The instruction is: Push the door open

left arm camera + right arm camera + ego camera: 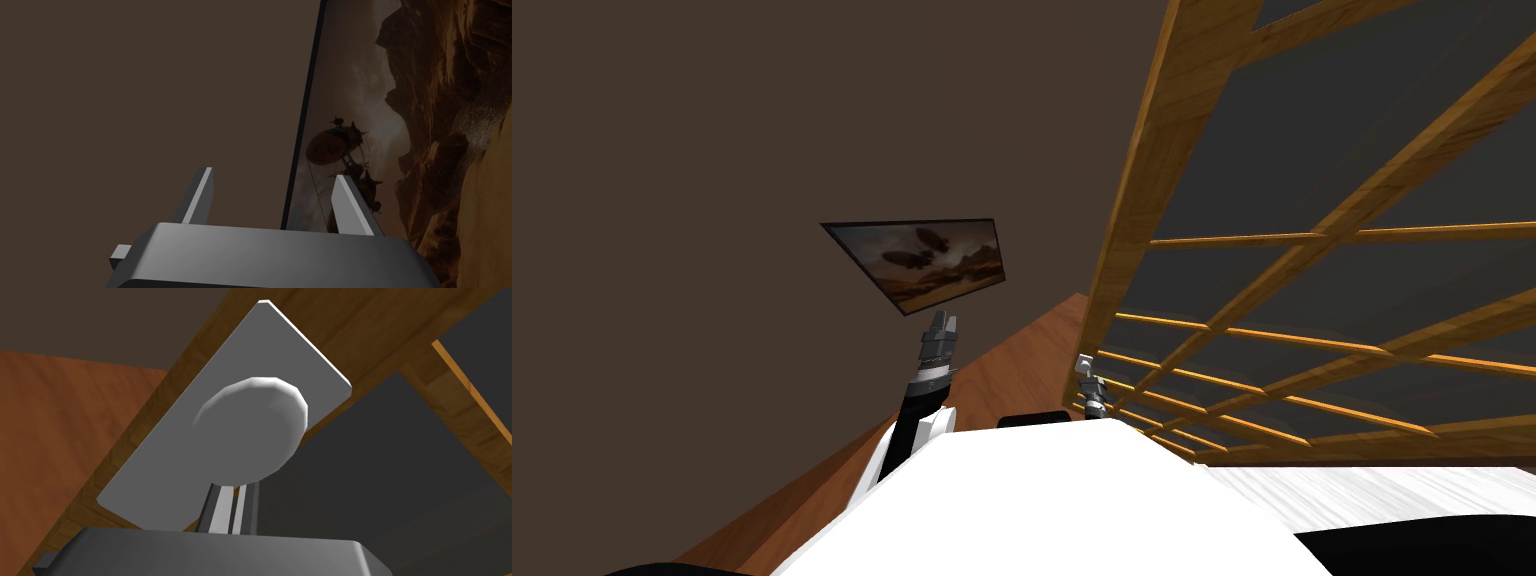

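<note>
A wooden-framed door [1152, 190] with dark panes and thin wooden bars fills the right of the head view. Its grey round knob [255, 433] sits on a grey plate [165, 453] fixed to the wooden frame [380, 318]. My right gripper [231, 495] is shut, its two fingers together, their tips right under the knob. In the head view the right gripper [1086, 368] sits at the door's near edge. My left gripper [272, 187] is open and empty, raised towards the brown wall; in the head view the left gripper [942, 325] is left of the door.
A framed dusky landscape picture [927, 260] hangs on the brown wall [712, 150] to the left of the door. A reddish wooden floor [1012, 370] runs between wall and door.
</note>
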